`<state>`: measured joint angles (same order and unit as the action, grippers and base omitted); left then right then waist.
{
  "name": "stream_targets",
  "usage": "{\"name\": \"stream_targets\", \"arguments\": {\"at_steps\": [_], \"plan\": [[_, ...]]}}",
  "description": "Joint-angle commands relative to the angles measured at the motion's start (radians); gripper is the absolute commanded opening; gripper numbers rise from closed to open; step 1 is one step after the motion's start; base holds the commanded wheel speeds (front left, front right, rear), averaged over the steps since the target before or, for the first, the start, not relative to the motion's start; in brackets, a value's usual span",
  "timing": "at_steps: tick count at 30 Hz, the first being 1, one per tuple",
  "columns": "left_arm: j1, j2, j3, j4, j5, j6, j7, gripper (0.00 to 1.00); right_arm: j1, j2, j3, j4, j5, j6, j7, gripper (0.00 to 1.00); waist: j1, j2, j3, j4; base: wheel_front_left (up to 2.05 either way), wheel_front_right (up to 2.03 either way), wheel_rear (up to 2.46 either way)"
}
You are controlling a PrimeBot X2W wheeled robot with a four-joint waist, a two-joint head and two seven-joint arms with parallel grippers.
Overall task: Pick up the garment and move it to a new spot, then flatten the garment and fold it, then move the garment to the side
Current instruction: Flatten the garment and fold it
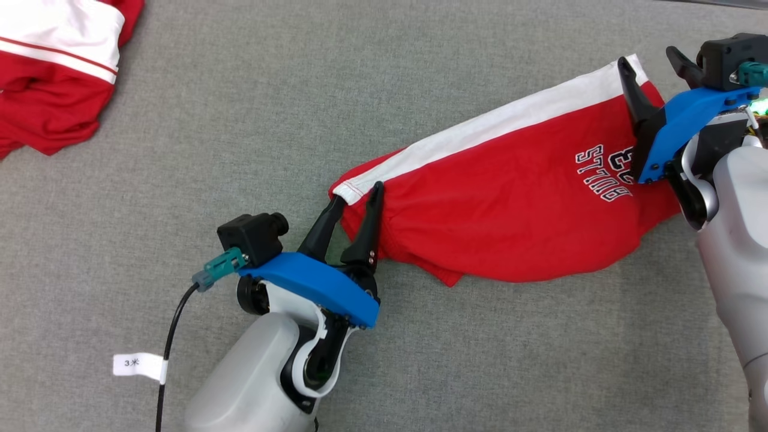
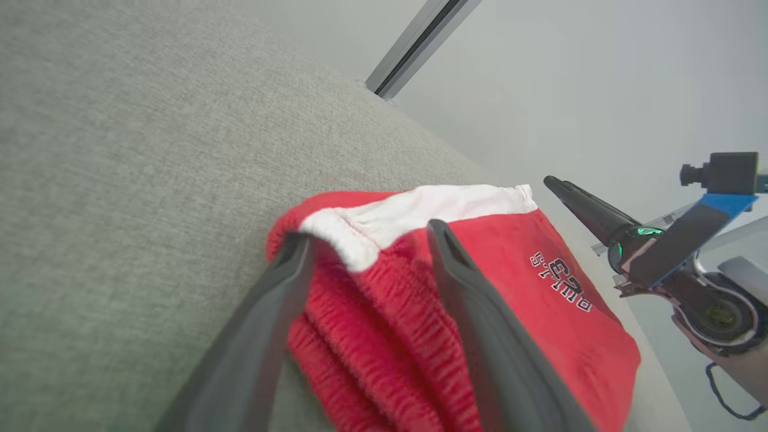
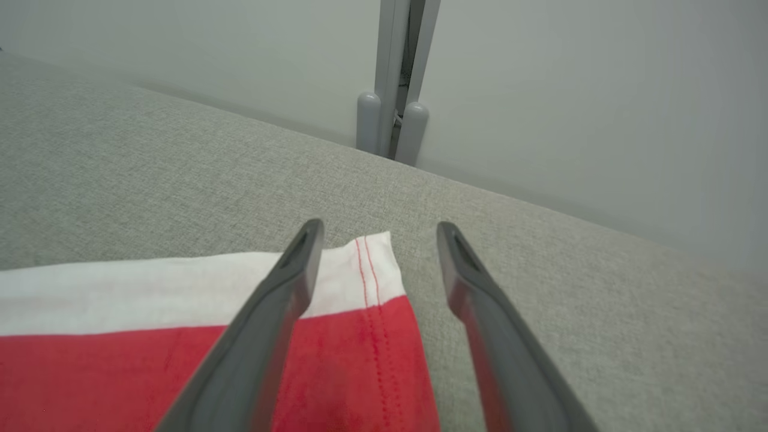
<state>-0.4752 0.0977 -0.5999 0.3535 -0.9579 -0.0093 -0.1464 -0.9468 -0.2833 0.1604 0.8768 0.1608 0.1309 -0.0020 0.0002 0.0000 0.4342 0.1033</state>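
Observation:
A red garment (image 1: 510, 210) with a white stripe and printed lettering lies stretched across the grey cloth surface (image 1: 210, 120), loosely folded. My left gripper (image 1: 360, 195) is open at the garment's left end. In the left wrist view the ribbed red waistband (image 2: 372, 300) sits between the spread fingers of my left gripper (image 2: 366, 237). My right gripper (image 1: 648, 57) is open over the right end. Seen from the right wrist, the right gripper (image 3: 379, 228) has one finger over the white-striped hem corner (image 3: 372, 270) and the other over bare cloth. Nothing is pinched in either.
A second red and white garment (image 1: 54, 72) lies bunched at the far left corner. A black cable with a white tag (image 1: 138, 365) trails by my left arm. Beyond the surface's far edge stands a grey metal post (image 3: 393, 90) against a pale wall.

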Motion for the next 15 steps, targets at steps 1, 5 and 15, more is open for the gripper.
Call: {"name": "stream_targets", "arguments": {"at_steps": [1, 5, 15], "plan": [[0.016, 0.014, -0.004, -0.015, 0.006, 0.003, 0.001, 1.0, -0.018, 0.0, 0.007, 0.017, 0.006, 0.0, -0.014, 1.0, -0.0002, 0.0, -0.008, -0.004, 0.0, 0.0, 0.0], [0.05, 0.062, -0.02, -0.075, 0.056, 0.024, -0.02, 1.0, -0.029, -0.008, 0.032, 0.064, 0.026, 0.0, -0.037, 1.0, -0.0002, 0.0, -0.031, -0.012, 0.0, 0.0, 0.0], [0.181, 0.182, 0.026, -0.211, 0.109, 0.127, -0.064, 1.0, 0.031, -0.062, 0.083, 0.14, 0.108, 0.0, -0.011, 1.0, -0.0002, 0.0, -0.114, -0.006, 0.0, 0.0, 0.0]]}}
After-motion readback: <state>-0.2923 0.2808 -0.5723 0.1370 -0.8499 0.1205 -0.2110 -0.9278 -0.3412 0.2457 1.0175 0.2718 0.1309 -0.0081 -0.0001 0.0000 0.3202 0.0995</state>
